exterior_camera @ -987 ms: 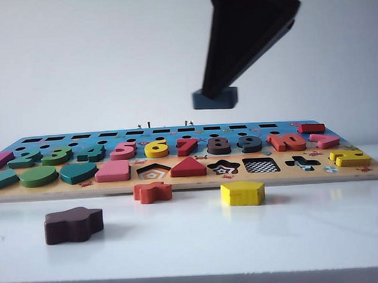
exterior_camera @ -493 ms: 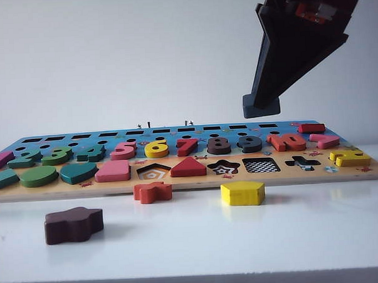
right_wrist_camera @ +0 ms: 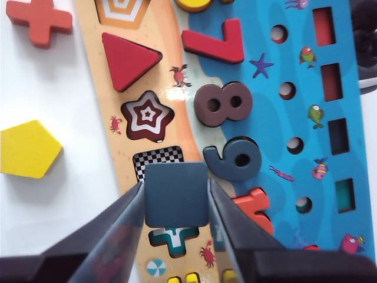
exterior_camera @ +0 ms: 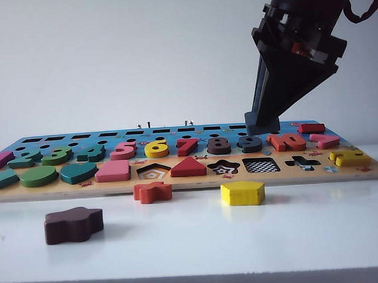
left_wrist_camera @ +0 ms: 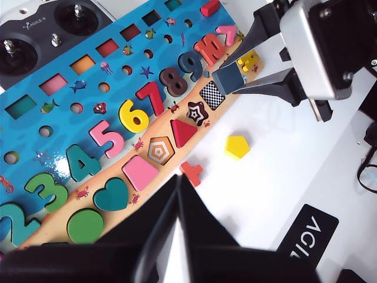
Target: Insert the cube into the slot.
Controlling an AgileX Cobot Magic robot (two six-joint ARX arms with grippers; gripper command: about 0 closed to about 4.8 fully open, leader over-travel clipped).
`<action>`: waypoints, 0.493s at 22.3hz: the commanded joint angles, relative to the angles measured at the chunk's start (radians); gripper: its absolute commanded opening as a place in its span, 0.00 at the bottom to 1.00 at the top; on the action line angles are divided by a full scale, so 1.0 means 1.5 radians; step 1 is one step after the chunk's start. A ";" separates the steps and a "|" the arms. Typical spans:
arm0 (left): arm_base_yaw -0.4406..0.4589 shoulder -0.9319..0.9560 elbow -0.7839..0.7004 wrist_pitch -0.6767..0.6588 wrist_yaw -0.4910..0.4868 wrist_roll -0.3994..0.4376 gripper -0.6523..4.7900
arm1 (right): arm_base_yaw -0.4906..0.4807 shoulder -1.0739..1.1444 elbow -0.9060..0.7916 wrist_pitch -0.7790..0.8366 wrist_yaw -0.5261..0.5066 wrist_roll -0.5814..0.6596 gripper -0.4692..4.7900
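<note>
The right gripper (exterior_camera: 262,124) is hanging above the board (exterior_camera: 190,179), its jaws clamping the cube (right_wrist_camera: 176,194) by two opposite edges. In the exterior view the cube (exterior_camera: 262,124) is hovering clear of the board, at about 12 o'clock from the slot (exterior_camera: 261,165) and in front of the dark 9 (exterior_camera: 250,142). From the right wrist view the cube is covering most of the slot (right_wrist_camera: 154,161), leaving only a strip of the checkerboard bottom showing. The left wrist view is showing the same grip: cube (left_wrist_camera: 228,78) between the two black fingers, just beside the slot (left_wrist_camera: 211,95).

The left gripper (left_wrist_camera: 177,194) is staying high above the board (left_wrist_camera: 35,132), well apart from the cube; its fingers are meeting at the tips, holding nothing.

On the table (exterior_camera: 306,236), the yellow pentagon (exterior_camera: 242,193) is lying at 7 o'clock from the slot, the orange cross (exterior_camera: 153,192) at 9 o'clock from the pentagon, and the brown block (exterior_camera: 73,224) at 8 o'clock from the cross. On the board, the star recess (exterior_camera: 224,168) is sitting at 9 o'clock from the slot, with the red triangle (exterior_camera: 188,167) and pentagon recess (exterior_camera: 154,172) beyond it.
</note>
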 commanded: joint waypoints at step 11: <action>0.001 -0.001 0.004 0.009 0.005 0.003 0.15 | -0.021 0.026 -0.012 0.035 -0.067 -0.045 0.32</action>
